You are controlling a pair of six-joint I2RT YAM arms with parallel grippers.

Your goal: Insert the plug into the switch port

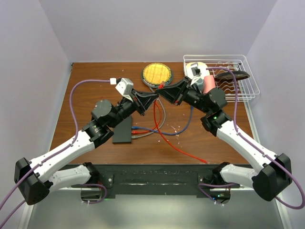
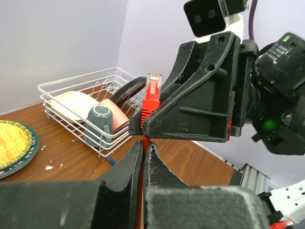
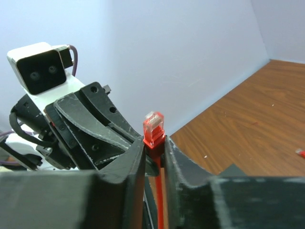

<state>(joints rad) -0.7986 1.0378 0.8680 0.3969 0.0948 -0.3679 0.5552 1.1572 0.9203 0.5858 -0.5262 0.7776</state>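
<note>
The switch (image 1: 124, 130) is a flat dark box lying on the table under my left arm. The red plug (image 3: 154, 126) has a clear tip and points upward; it also shows in the left wrist view (image 2: 152, 88). My right gripper (image 3: 155, 143) is shut on the plug's red boot, held above the table's middle (image 1: 163, 94). My left gripper (image 2: 144, 142) (image 1: 153, 99) is shut on the red cable (image 1: 167, 138) just below the plug, tip to tip with the right gripper. Both are well above and to the right of the switch. The switch's sockets are hidden from the wrist views.
A round yellow dish (image 1: 157, 74) sits at the back centre. A white wire rack (image 1: 248, 81) with cups stands at the back right and shows in the left wrist view (image 2: 86, 90). Blue and grey cables (image 1: 143, 130) run from the switch's right edge.
</note>
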